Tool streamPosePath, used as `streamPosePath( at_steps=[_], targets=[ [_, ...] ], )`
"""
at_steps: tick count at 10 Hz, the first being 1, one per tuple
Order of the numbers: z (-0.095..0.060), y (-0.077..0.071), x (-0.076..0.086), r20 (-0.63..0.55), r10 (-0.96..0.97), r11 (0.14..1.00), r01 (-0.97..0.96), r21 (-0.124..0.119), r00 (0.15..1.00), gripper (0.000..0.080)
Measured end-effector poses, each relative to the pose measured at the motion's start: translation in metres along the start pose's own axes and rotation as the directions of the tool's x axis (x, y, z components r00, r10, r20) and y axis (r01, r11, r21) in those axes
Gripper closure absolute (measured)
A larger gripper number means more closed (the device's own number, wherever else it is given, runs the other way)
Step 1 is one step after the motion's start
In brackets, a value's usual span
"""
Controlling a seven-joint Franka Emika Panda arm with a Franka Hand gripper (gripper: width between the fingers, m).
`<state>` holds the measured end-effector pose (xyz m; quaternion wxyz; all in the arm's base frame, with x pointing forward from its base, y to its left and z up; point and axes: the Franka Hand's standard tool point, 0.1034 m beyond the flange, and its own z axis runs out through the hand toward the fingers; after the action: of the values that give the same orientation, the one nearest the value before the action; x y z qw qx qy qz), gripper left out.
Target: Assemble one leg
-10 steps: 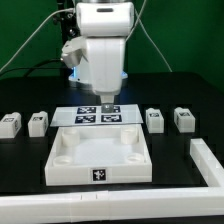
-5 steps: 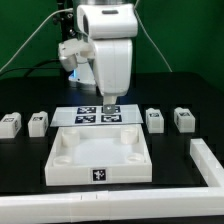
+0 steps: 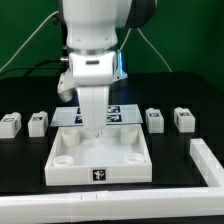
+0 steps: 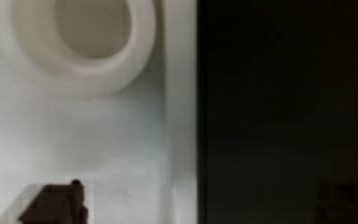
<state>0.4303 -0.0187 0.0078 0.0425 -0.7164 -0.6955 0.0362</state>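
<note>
Several legs stand in a row on the black table: two at the exterior view's left (image 3: 10, 124) (image 3: 38, 122) and two at its right (image 3: 154, 119) (image 3: 184, 119), each a white stub with a marker tag. My gripper (image 3: 96, 126) hangs low over the back edge of the large white square panel (image 3: 100, 172). In the wrist view the gripper (image 4: 211, 205) is open and empty. One dark finger (image 4: 55, 205) is over the panel's white surface near a round corner socket (image 4: 87, 40). The other finger sits at the frame edge over the black table.
The marker board (image 3: 125, 113) lies behind the panel, partly hidden by my arm. A long white rail (image 3: 207, 162) lies at the exterior view's right. The green wall and cables are behind the arm.
The arm has swung toward the exterior view's left and come forward and down, from above the marker board to the panel's back edge. The legs and panel have not moved.
</note>
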Motion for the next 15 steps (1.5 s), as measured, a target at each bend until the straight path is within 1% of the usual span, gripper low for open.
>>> streamPosePath(
  at_steps=[1, 2, 4, 5, 6, 7, 14, 15],
  targets=[
    [0.0, 0.0026, -0.0001, -0.002, 0.001, 1.0, -0.001, -0.015, 1.0, 0.015],
    [0.0003, 0.0021, -0.0001, -0.001, 0.001, 1.0, -0.001, -0.013, 1.0, 0.0192],
    [0.0004, 0.002, -0.0001, -0.001, 0.001, 1.0, -0.001, -0.013, 1.0, 0.0476],
    [0.0004, 0.002, -0.0001, -0.002, 0.001, 1.0, -0.001, -0.013, 1.0, 0.0476],
    [0.0005, 0.0019, -0.0002, -0.002, 0.001, 1.0, -0.001, -0.013, 1.0, 0.0664],
    [-0.0014, 0.0048, -0.0002, -0.002, 0.002, 1.0, -0.002, -0.025, 1.0, 0.0735],
    [-0.0017, 0.0056, 0.0003, -0.002, 0.002, 1.0, -0.002, -0.028, 1.0, 0.0735],
    [-0.0029, 0.0105, 0.0083, -0.006, -0.004, 0.999, 0.004, -0.034, 1.0, 0.0735]
  ],
)
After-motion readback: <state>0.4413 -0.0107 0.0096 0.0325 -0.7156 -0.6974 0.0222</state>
